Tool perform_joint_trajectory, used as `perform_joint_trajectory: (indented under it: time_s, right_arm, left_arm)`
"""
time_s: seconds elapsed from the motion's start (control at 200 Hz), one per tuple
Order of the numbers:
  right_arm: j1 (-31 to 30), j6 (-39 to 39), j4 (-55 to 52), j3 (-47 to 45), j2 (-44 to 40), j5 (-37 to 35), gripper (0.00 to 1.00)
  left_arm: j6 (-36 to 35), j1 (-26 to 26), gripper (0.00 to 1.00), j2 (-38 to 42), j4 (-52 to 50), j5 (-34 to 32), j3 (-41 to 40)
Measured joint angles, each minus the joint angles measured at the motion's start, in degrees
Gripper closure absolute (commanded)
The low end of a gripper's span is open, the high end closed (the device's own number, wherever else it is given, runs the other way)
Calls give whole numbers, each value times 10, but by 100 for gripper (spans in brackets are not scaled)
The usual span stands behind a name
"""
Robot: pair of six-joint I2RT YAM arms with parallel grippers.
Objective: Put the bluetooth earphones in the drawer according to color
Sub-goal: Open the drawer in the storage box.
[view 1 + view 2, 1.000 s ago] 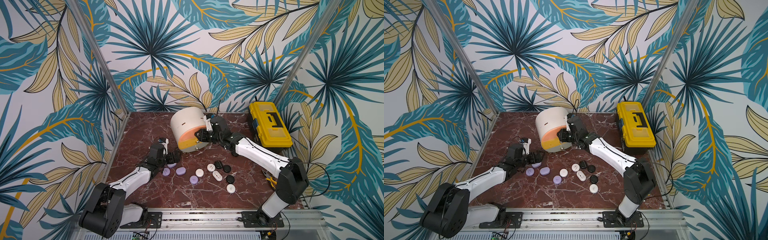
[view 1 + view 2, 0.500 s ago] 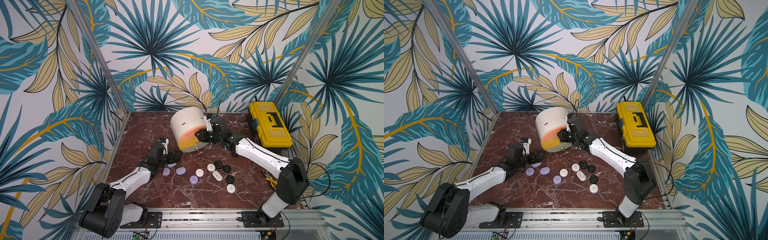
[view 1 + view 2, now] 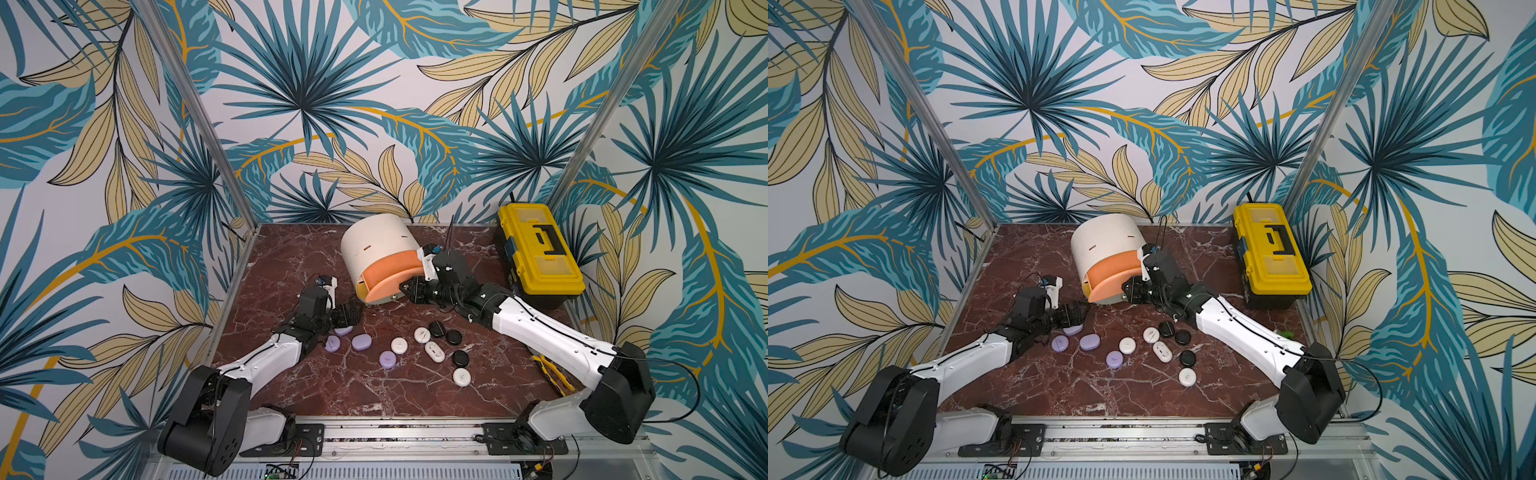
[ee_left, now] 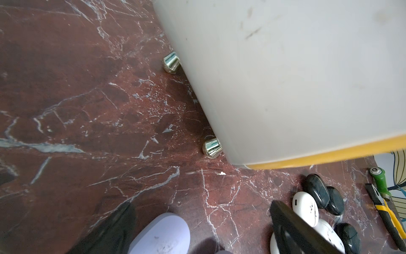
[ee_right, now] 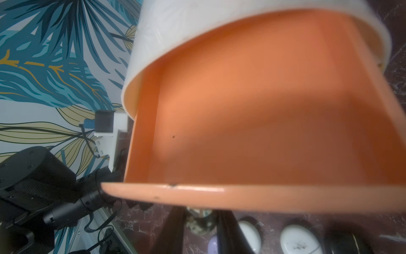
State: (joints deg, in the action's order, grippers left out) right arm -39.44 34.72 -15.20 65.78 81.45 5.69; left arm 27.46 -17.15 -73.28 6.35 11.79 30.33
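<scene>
In both top views the cream cabinet (image 3: 376,243) stood at the back of the table (image 3: 282,266), its peach drawer (image 3: 386,277) standing open; the right tool (image 3: 409,289) sat at the drawer's front, pinched narrow; the left tool (image 3: 348,314), spread wide, hung just over a lilac case (image 3: 344,331); more lilac cases (image 3: 361,341), white cases (image 3: 399,344) and black cases (image 3: 460,357) lay loose on the table before the cabinet. The left wrist view showed that lilac case (image 4: 160,233) between the wide fingers (image 4: 292,228), near the cabinet's side; the right wrist view showed the right fingers (image 5: 173,228) closed on a blurred metal knob (image 5: 200,216) under the drawer's front edge.
</scene>
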Motion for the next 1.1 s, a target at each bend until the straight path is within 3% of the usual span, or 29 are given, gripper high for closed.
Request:
perform_joint_trajectory:
  time_s: [0.25, 0.666, 1.097]
  right_arm:
    - [-10, 5, -8, -43, -53, -10, 85]
    - [-16, 7, -8, -68, -71, -13, 85]
    - [-20, 9, -14, -81, -96, -23, 81]
  left_arm:
    - [0, 0, 0, 0, 0, -1, 0]
    - [0, 0, 0, 7, 0, -2, 0]
    - [1, 0, 0, 66, 3, -9, -1]
